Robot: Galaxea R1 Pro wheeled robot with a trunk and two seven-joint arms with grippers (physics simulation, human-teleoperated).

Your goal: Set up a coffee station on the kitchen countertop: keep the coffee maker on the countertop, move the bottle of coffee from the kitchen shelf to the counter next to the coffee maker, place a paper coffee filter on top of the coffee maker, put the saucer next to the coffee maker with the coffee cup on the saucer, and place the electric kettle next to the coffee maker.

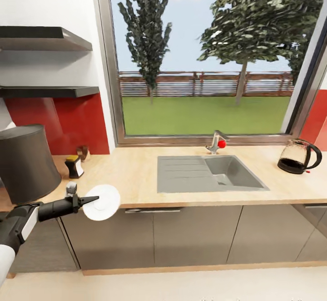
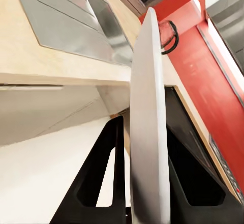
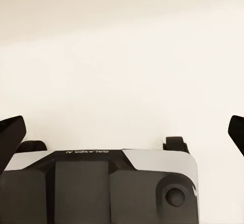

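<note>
My left gripper (image 1: pixel 92 199) is shut on the white saucer (image 1: pixel 102 202), holding it at the counter's front edge. In the left wrist view the saucer (image 2: pixel 148 127) stands edge-on between the two black fingers (image 2: pixel 104 173). A small white cup-like thing (image 1: pixel 71 188) is part of the gripper. Further back stands a small black and white container with a yellow top (image 1: pixel 74 166). The glass electric kettle (image 1: pixel 298 156) stands at the counter's far right, also seen as the kettle (image 2: pixel 170 35). My right gripper (image 3: pixel 122 132) is open over pale floor, with its fingertips (image 3: pixel 11 132) far apart.
A grey sink (image 1: pixel 209 173) with a tap (image 1: pixel 217 141) is set into the wooden countertop (image 1: pixel 136 178). A big dark grey cylinder (image 1: pixel 25 162) stands at the left. Two dark shelves (image 1: pixel 45 42) hang on the wall. A small brown item (image 1: pixel 83 152) sits by the red backsplash.
</note>
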